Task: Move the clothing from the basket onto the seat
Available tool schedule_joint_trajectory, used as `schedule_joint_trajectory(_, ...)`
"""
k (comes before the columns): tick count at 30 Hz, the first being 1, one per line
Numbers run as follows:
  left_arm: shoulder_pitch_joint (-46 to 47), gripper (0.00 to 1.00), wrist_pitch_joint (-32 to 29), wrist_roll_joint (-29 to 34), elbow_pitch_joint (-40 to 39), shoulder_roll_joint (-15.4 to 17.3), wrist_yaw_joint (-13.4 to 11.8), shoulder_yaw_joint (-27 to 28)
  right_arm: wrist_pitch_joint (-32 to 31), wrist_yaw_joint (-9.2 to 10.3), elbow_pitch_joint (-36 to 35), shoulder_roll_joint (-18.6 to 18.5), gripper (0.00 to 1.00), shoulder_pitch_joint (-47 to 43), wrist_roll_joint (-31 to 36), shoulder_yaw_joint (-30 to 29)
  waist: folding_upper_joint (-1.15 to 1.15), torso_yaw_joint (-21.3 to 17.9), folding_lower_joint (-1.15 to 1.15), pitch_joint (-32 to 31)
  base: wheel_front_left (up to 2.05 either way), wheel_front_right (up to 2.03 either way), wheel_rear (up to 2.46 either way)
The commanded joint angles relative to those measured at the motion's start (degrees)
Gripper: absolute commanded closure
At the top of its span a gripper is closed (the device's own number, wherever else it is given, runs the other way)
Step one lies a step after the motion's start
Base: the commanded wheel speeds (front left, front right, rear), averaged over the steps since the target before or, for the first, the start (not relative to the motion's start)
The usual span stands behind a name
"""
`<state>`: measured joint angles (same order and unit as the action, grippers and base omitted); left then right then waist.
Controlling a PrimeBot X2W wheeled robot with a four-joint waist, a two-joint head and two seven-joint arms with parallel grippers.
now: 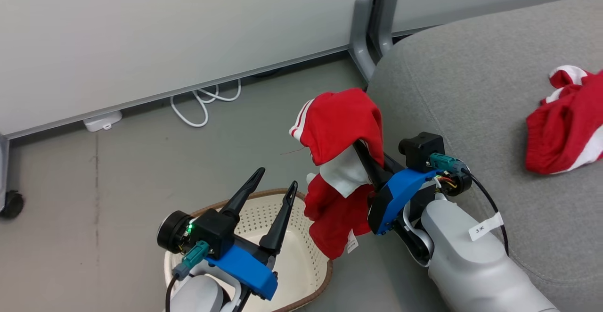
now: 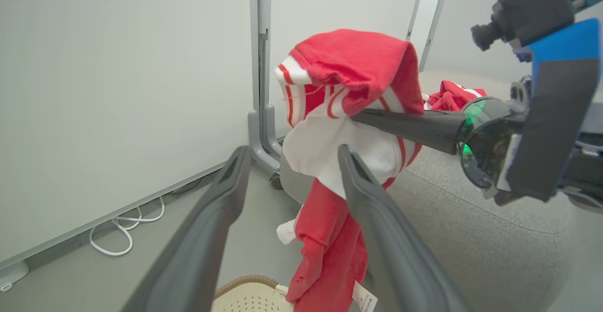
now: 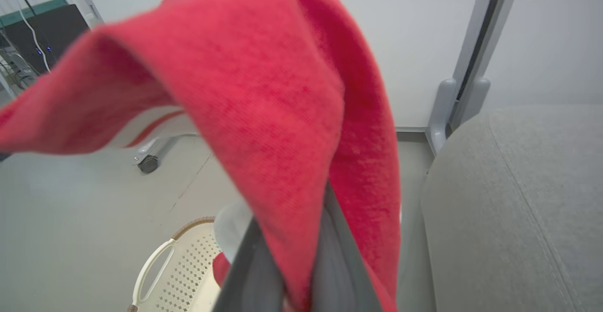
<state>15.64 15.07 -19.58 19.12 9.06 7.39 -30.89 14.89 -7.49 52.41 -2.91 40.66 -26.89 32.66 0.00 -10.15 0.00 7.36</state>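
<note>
Red cloth is clamped between the closed fingers [image 3: 335, 269] of the right gripper [image 1: 363, 156]. The held garment [image 1: 341, 123] is draped over the fingertips like a hood, and its white-trimmed tail is left dangling beside the rim of the basket [image 1: 264, 213]. The left gripper [image 1: 277, 178] is seen spread wide above the basket, with nothing caught between its fingers. Out to the right, the seat [image 1: 471, 90] is found just beside the loaded arm. A second garment [image 1: 565, 123] is already laid on it, well apart from the one in the air. So the carry step is judged to be in hand: one piece delivered, the other lifted clear and hung between basket and cushion. What is called for next, it is reckoned, is a swing to the right until the whole hanging length is brought over the grey upholstery, then a lowering and a release. Care is needed with that drape, since cloth hooked over the fingertips may be dragged back off the seat when the fingers are opened and withdrawn.
</note>
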Motion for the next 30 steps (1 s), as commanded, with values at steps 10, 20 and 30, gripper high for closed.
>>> schedule_joint_trajectory(10,1.7,0.00,0.2,-0.4,0.4,1.2,0.1,-0.6,0.4,-0.01,-1.3,0.0,1.00,0.1,-0.7,-0.4,0.00,-9.3,0.00,1.2,0.00,0.00,0.00)
schedule_joint_trajectory(20,2.2,0.00,0.2,-0.6,0.6,2.1,0.1,-1.2,0.4,-0.01,-2.5,0.0,1.00,-1.1,-0.9,-1.2,0.00,-14.8,0.00,1.5,0.00,0.00,0.00)
schedule_joint_trajectory(30,2.5,0.00,0.2,-0.9,0.7,2.6,0.1,-1.6,0.4,-0.01,-3.3,0.1,1.00,-1.5,-1.1,-1.5,0.00,-17.1,0.00,1.7,0.00,0.00,0.00)
